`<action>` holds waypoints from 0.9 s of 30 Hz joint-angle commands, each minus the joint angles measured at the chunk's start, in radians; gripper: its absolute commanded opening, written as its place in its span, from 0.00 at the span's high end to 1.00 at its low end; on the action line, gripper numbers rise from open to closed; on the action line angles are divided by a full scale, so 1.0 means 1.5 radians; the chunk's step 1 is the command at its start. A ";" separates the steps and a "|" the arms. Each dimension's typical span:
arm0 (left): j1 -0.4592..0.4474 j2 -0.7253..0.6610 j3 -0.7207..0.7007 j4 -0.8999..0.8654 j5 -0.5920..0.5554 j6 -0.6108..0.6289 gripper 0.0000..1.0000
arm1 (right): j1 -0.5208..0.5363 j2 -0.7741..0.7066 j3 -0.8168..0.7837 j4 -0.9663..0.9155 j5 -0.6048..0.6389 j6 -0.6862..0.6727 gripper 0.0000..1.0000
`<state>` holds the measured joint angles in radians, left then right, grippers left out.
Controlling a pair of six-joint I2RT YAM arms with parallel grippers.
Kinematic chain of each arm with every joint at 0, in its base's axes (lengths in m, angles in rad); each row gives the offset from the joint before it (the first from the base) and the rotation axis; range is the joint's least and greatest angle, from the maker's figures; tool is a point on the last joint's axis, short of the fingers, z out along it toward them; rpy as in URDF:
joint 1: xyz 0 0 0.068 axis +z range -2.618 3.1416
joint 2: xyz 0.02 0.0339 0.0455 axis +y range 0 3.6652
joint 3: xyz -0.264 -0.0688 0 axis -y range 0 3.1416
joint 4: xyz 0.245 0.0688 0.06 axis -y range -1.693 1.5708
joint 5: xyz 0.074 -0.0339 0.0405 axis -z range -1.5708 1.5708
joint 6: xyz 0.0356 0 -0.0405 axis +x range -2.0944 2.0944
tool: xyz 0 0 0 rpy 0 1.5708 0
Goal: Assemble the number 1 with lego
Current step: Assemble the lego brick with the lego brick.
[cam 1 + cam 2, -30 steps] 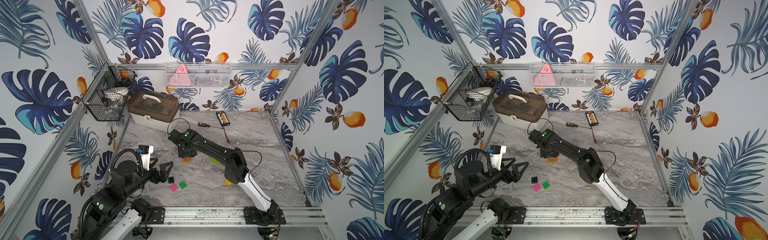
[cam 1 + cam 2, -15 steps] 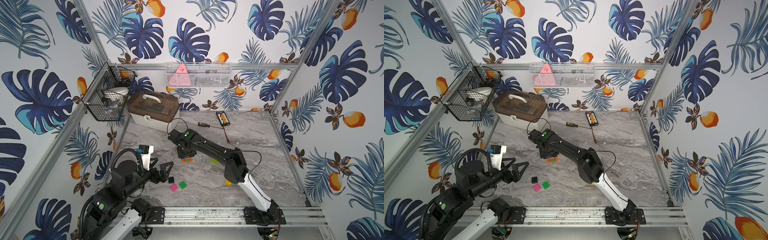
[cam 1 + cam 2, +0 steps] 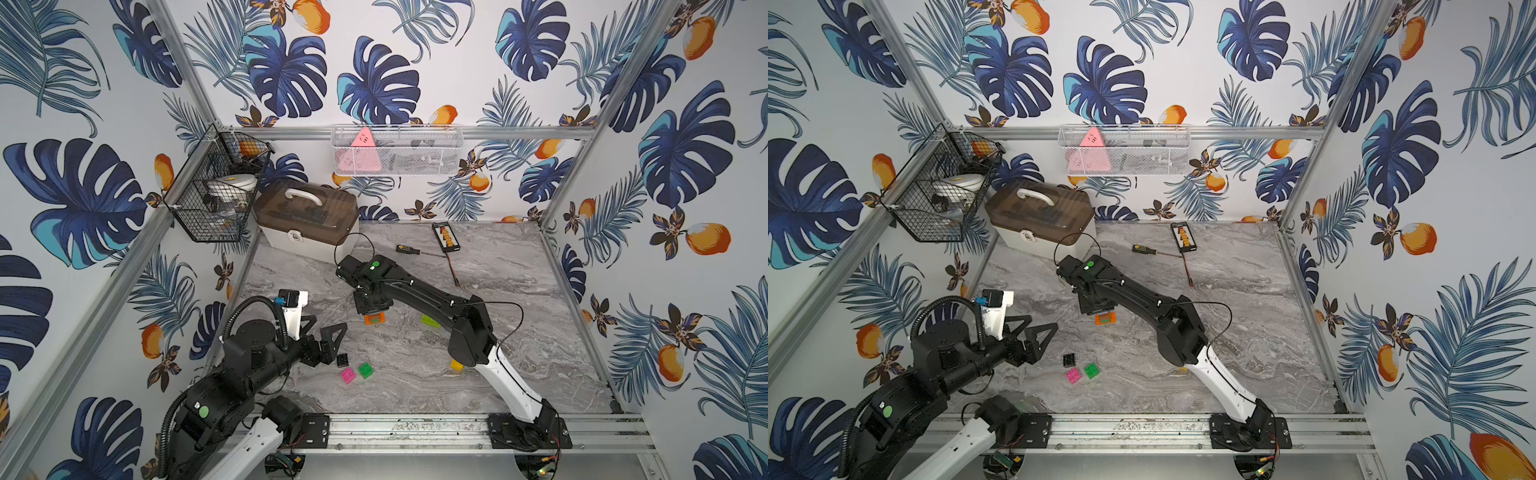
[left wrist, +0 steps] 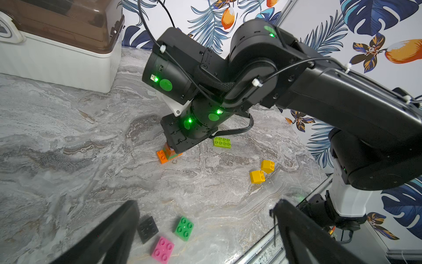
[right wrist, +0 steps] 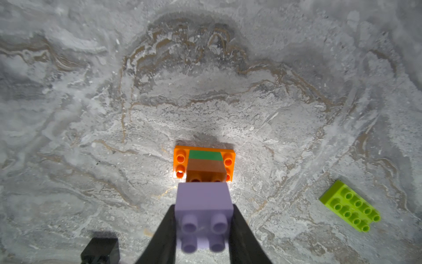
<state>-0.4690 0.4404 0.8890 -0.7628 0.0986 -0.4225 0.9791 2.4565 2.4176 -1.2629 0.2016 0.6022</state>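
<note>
Right claw (image 5: 204,230) clamped on lilac brick (image 5: 203,201), held over orange brick (image 5: 180,163) mid desk (image 3: 498,332).
Orange carries green brick (image 5: 205,155), then brown brick (image 5: 204,166); lilac sits at brown's studs, contact unclear. Left claw (image 4: 203,204) wide apart, near loose black brick (image 4: 147,229) and pink brick (image 4: 163,249).

A white storage box (image 3: 307,222) with a brown lid is set in the far left corner of the marbled desk (image 3: 523,332). A black wire basket (image 3: 214,199) is hung on the wall beside it. A white mesh basket (image 3: 419,151) holding a pink triangle (image 3: 360,158) is mounted on the back wall. A screwdriver (image 3: 404,249) is laid near a black board with yellow connectors and a cable.
</note>
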 commanded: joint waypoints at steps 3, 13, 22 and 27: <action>0.002 0.000 0.000 0.010 -0.006 -0.001 0.01 | -0.002 -0.002 0.016 -0.024 0.006 0.003 0.73; 0.003 0.000 0.000 0.010 -0.005 0.000 0.01 | -0.005 0.019 0.026 -0.032 -0.002 -0.004 0.73; 0.003 0.000 0.000 0.010 -0.005 0.000 0.01 | -0.007 0.021 0.018 -0.029 -0.004 -0.004 0.73; 0.003 -0.001 0.000 0.010 -0.005 0.000 0.01 | -0.007 0.024 0.018 -0.029 -0.007 -0.004 0.74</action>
<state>-0.4675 0.4400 0.8890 -0.7624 0.0990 -0.4225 0.9688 2.4882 2.4462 -1.2907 0.1959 0.6018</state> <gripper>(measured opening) 0.989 0.357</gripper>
